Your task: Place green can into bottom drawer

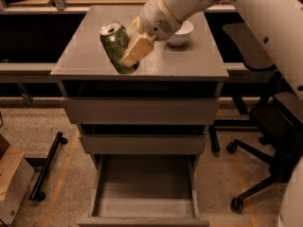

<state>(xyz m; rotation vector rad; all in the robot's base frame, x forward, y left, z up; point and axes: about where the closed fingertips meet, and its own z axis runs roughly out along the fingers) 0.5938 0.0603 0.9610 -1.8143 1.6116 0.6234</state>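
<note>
The green can (115, 45), mottled green with a silver top, is held tilted in the air over the front of the grey cabinet top (189, 63). My gripper (129, 51) is shut on the green can, with one tan finger (136, 50) across its near side; the other finger is hidden behind the can. The bottom drawer (144, 188) is pulled open below, a wide grey tray with nothing in it. The can is well above the drawer and a little to the left of its middle.
A white bowl (181, 32) stands on the cabinet top behind my wrist. The two upper drawers (142, 110) are shut. A black office chair (274, 141) stands at the right. A black wheeled bar (47, 167) and a cardboard box (12, 178) lie at the left.
</note>
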